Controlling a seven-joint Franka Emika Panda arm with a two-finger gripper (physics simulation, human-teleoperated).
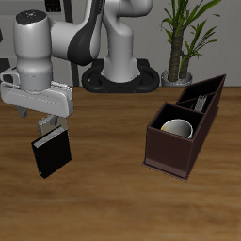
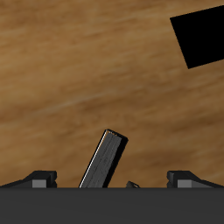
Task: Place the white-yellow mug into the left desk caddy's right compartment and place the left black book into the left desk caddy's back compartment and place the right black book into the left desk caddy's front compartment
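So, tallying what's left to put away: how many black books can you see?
2: one black book on the table below the open claw, a second book apparently in the left desk caddy's narrow back slot. Others may be hidden.

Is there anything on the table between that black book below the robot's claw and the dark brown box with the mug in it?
No. The exterior view shows only bare wooden table between the black book and the dark brown box organizer.
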